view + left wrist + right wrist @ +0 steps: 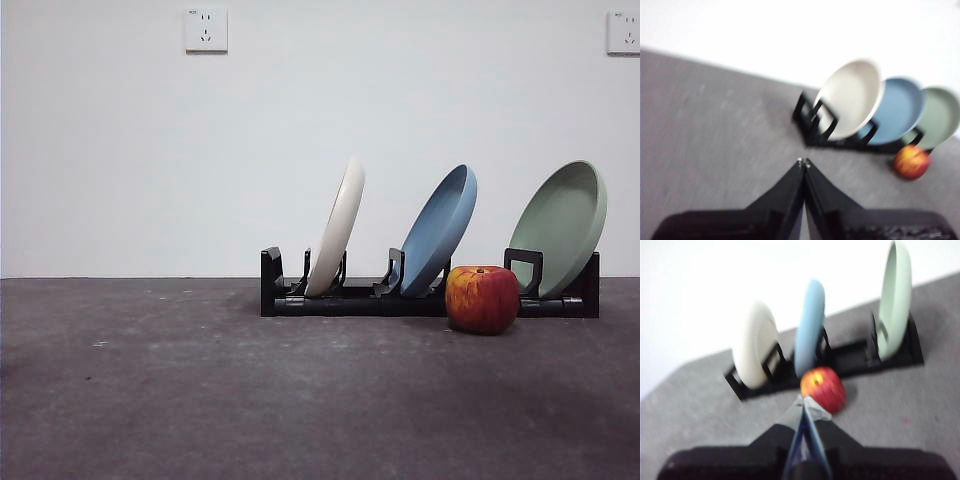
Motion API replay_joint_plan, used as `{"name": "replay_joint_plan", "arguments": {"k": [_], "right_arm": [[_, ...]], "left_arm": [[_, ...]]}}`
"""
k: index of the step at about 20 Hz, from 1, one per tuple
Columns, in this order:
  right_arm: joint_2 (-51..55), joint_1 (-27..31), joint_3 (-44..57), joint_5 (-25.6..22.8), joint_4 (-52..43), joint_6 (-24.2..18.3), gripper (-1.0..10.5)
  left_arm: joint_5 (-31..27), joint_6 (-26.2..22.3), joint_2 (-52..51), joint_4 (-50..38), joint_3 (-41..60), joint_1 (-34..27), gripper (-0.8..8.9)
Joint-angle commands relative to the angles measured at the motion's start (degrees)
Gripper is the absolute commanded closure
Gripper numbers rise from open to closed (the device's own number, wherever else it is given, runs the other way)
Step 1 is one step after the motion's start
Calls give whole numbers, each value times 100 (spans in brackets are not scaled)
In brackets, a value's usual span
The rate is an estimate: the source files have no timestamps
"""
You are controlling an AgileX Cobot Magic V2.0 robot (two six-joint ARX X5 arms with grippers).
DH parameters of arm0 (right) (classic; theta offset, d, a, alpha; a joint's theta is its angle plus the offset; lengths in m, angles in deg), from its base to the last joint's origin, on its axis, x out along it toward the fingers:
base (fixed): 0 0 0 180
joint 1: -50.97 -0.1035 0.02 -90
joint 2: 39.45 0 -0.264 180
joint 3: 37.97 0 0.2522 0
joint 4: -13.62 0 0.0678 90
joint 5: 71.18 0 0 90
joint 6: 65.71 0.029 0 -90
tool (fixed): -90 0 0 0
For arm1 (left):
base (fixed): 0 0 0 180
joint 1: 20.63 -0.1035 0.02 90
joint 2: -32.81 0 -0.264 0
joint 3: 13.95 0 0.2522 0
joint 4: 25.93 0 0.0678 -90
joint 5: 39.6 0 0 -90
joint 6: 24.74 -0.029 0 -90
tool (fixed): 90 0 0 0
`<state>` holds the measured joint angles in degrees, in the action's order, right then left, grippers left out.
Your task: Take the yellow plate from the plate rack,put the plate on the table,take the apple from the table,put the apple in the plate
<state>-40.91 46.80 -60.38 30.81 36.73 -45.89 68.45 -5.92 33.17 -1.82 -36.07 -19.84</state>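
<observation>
A dark grey, mottled desk (180,390) runs to the white wall. On it sits a long black rack (360,300), and an apple (482,299) rests just before the rack's right half.

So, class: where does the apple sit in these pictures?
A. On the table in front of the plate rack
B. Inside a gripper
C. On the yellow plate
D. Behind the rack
A: the apple rests on the table, just in front of the plate rack.
</observation>
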Motion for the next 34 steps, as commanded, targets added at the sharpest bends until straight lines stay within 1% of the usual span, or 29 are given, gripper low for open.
{"name": "replay_joint_plan", "arguments": {"k": [1,3,6,11,14,16,21,25,28,31,34], "right_arm": [[-188,-2,-389,15,94,142,958],[-385,-4,-748,44,369,136,958],[-765,-4,-1307,275,885,9,958],[-1480,-9,-2269,761,1749,-485,958],[-1974,-9,-2896,1075,2428,-778,958],[-2299,-9,-3309,1093,2896,-957,958],[-3021,-9,-4245,1521,4081,-1631,958],[-3432,-13,-4769,1510,4953,-2076,958],[-3617,-13,-5010,1508,5434,-2332,958],[-3716,-13,-5088,1497,5722,-2544,958],[-3718,-13,-5088,1493,5713,-2551,954]], "left_arm": [[52,114,72,109,-295,-15,820],[103,111,197,289,-577,-15,820],[409,90,459,461,-960,-15,820],[977,-35,1075,785,-1615,-15,820],[1281,-315,1482,1147,-2050,-15,820],[1421,-501,1729,1421,-2330,-13,820],[1755,-1080,2256,2236,-2968,-11,820],[2131,-1668,2575,3042,-3429,-2,820],[2153,-2081,2691,3637,-3709,-2,820],[2142,-2315,2736,4079,-3899,-2,820],[2133,-2319,2736,4096,-3899,-2,818]]}}
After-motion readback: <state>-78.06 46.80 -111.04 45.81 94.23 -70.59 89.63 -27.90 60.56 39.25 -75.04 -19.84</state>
